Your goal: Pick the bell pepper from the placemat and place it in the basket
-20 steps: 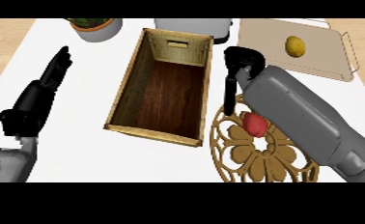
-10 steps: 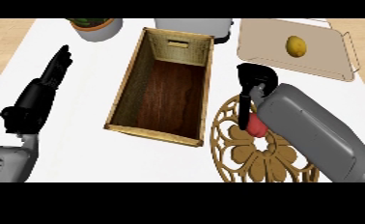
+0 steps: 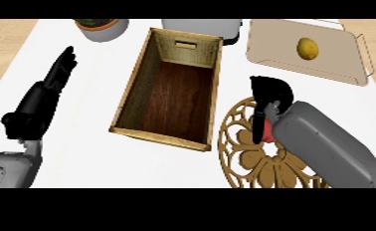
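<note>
Right hand (image 3: 270, 95): your fingers curl down onto the red bell pepper (image 3: 269, 133), mostly hidden beneath the forearm. Pepper sits on the round wooden placemat (image 3: 246, 148). Basket (image 3: 173, 90): just left of the placemat, open. Tray (image 3: 273, 51) with a lemon (image 3: 308, 49): beyond. Left hand (image 3: 46, 95): resting at the bench's (image 3: 81, 165) left, fingers straight.
</note>
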Motion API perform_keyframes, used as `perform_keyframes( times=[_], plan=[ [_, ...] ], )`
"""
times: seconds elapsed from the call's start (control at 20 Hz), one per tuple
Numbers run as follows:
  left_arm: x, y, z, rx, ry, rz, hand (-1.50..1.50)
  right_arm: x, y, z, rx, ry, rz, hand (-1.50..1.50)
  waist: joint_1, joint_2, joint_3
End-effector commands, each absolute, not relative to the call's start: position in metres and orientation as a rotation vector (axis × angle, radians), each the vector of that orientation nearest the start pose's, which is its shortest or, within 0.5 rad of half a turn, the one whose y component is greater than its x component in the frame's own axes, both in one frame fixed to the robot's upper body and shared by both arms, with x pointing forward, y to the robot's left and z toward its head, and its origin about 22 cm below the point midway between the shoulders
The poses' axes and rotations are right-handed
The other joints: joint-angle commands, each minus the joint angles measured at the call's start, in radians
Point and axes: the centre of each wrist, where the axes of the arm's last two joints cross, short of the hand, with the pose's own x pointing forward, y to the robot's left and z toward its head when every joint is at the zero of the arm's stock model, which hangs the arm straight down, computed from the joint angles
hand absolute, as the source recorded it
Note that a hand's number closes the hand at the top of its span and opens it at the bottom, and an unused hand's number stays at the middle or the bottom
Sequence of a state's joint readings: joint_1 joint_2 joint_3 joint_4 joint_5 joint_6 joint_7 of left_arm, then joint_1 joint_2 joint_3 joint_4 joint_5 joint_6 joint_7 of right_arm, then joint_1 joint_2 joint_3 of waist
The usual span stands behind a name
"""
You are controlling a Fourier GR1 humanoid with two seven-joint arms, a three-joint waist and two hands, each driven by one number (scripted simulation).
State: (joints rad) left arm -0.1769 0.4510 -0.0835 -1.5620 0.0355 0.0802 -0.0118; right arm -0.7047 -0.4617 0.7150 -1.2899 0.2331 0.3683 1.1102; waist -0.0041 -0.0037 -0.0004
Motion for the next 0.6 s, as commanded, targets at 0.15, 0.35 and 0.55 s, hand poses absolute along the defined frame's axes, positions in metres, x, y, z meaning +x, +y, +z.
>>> perform_keyframes(
  times=[0.15,0.35,0.55],
  plan=[
    [0.293,0.305,0.077,0.3,-1.706,-0.377,0.0,0.328,-0.132,0.088,-0.908,-0.43,1.199,-1.5,-0.004,0.001,0.0],
    [0.287,0.305,0.08,0.289,-1.73,-0.362,0.0,0.333,-0.147,0.063,-0.894,-0.433,1.169,-1.5,0.005,0.003,0.0],
    [0.281,0.3,0.071,0.303,-1.721,-0.37,0.0,0.306,-0.148,0.045,-0.904,-0.434,1.18,-1.5,0.003,0.002,0.0]
  ],
)
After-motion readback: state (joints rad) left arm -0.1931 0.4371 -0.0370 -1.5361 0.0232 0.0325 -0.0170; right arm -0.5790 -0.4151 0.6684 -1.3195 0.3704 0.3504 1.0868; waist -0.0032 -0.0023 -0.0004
